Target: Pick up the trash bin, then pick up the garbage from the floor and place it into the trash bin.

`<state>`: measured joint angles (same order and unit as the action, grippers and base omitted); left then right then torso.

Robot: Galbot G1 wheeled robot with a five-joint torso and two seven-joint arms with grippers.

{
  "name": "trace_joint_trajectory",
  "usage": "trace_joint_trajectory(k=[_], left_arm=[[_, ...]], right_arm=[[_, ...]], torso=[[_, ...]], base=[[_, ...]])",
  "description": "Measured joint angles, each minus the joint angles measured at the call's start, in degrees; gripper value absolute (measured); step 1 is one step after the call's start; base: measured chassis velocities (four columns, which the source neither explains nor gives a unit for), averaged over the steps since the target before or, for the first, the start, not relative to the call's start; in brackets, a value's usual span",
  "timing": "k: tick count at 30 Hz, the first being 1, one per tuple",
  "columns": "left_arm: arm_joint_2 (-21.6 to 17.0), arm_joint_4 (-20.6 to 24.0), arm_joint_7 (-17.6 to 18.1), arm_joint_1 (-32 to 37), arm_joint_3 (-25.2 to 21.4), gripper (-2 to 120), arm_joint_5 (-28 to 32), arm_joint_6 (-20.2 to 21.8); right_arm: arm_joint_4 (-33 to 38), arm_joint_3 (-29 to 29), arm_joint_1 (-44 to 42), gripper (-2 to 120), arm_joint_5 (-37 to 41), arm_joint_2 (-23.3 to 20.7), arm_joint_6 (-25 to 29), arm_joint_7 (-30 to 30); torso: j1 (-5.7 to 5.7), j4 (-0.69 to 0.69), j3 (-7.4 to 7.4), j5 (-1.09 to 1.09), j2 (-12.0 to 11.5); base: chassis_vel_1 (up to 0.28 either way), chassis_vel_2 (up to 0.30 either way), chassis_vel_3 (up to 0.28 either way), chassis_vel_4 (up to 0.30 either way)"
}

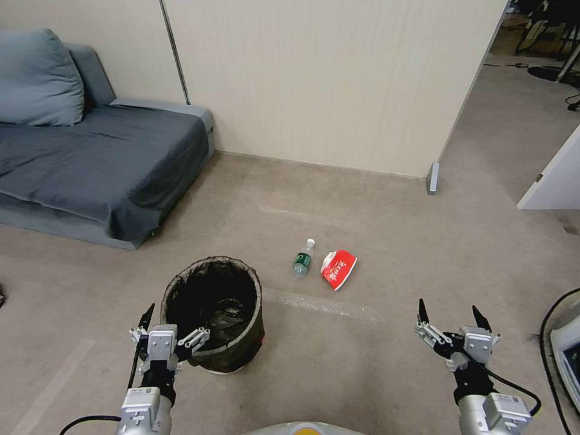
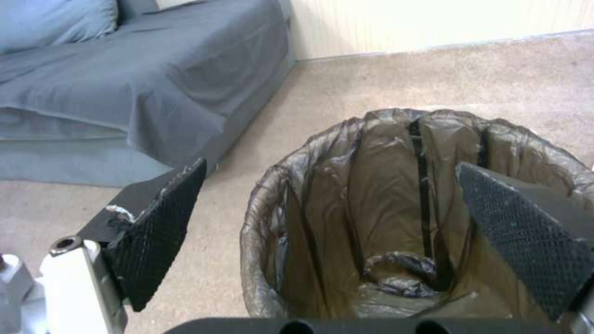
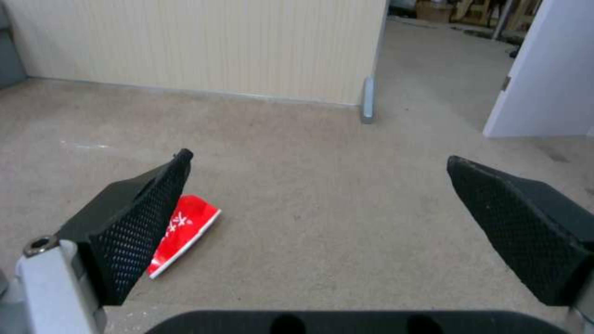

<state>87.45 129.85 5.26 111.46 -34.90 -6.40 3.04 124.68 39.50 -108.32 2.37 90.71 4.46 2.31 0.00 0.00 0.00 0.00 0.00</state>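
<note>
While the bin is standing on the carpet near the sofa, the left gripper is hovering spread at its near rim, one finger over the liner, one outside. A firm pinch on the rim wall, not loose liner alone, looks wisest. The right gripper is waiting spread over bare carpet. Beyond the bin, the bottle and red packet are lying side by side, apart. Open floor is surrounding them; the sofa edge is crowding the left.
</note>
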Motion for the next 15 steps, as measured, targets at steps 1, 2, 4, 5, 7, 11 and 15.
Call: trace_joint_trajectory(k=[1, 2, 4, 5, 7, 11, 15], left_arm=[[0.0, 0.0, 0.0, 0.0, 0.0, 100, 0.0, 0.0], [0.0, 0.0, 0.0, 0.0, 0.0, 100, 0.0, 0.0], [0.0, 0.0, 0.0, 0.0, 0.0, 100, 0.0, 0.0], [0.0, 0.0, 0.0, 0.0, 0.0, 100, 0.0, 0.0], [0.0, 0.0, 0.0, 0.0, 0.0, 100, 0.0, 0.0], [0.0, 0.0, 0.0, 0.0, 0.0, 100, 0.0, 0.0], [0.0, 0.0, 0.0, 0.0, 0.0, 100, 0.0, 0.0]], right_arm=[[0.0, 0.0, 0.0, 100, 0.0, 0.0, 0.0, 0.0], [0.0, 0.0, 0.0, 100, 0.0, 0.0, 0.0, 0.0], [0.0, 0.0, 0.0, 100, 0.0, 0.0, 0.0, 0.0], [0.0, 0.0, 0.0, 100, 0.0, 0.0, 0.0, 0.0], [0.0, 0.0, 0.0, 100, 0.0, 0.0, 0.0, 0.0], [0.0, 0.0, 0.0, 100, 0.0, 0.0, 0.0, 0.0], [0.0, 0.0, 0.0, 100, 0.0, 0.0, 0.0, 0.0]], torso=[[0.0, 0.0, 0.0, 0.0, 0.0], [0.0, 0.0, 0.0, 0.0, 0.0], [0.0, 0.0, 0.0, 0.0, 0.0], [0.0, 0.0, 0.0, 0.0, 0.0], [0.0, 0.0, 0.0, 0.0, 0.0], [0.0, 0.0, 0.0, 0.0, 0.0], [0.0, 0.0, 0.0, 0.0, 0.0]], base=[[0.0, 0.0, 0.0, 0.0], [0.0, 0.0, 0.0, 0.0], [0.0, 0.0, 0.0, 0.0], [0.0, 0.0, 0.0, 0.0], [0.0, 0.0, 0.0, 0.0], [0.0, 0.0, 0.0, 0.0], [0.0, 0.0, 0.0, 0.0]])
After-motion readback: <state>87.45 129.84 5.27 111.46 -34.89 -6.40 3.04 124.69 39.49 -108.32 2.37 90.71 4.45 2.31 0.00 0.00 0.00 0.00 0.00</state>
